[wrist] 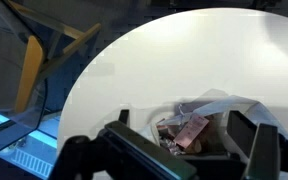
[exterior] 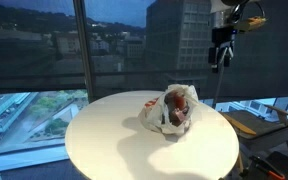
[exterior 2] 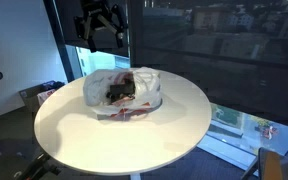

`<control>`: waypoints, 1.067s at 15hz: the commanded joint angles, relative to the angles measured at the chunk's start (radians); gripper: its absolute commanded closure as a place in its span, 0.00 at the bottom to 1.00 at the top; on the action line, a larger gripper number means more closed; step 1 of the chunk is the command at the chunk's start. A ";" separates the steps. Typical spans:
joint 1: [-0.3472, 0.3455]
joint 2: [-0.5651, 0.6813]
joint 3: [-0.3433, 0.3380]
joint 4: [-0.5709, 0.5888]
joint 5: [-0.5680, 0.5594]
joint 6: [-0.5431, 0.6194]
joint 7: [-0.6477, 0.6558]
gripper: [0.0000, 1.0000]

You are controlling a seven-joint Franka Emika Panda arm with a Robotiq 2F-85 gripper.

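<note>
Presently on record: one gripper [exterior: 220,58], hanging in the air above and behind the table's far edge in both exterior views, its two fingers spread wide and holding nothing, touching nothing. One round white table [exterior: 104,140], which carries only the bag and its contents. One white plastic bag [exterior: 169,110], crumpled and open-mouthed, lying on the table off centre, toward the edge on the gripper's side and well below the fingers. Contents of the bag: dark and reddish items, seen in both exterior views as a mixed clump [exterior 2: 119,93]; the wrist view shows reddish-pink wrappers among them, but their number cannot be told. In the wrist view the gripper [wrist: 189,150] frames the bag [wrist: 219,103] between its two dark fingers [wrist: 124,150], with bare table [wrist: 164,60] beyond. One yellow wooden frame [wrist: 34,60], standing off the table past its edge. One wall of large windows [exterior 2: 214,50], with city buildings outside.
</note>
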 commanded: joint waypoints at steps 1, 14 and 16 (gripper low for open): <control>0.014 0.001 -0.012 0.006 -0.005 -0.003 0.005 0.00; 0.050 0.317 -0.025 0.060 0.091 0.177 -0.051 0.00; 0.062 0.444 -0.026 0.100 0.178 0.224 -0.103 0.00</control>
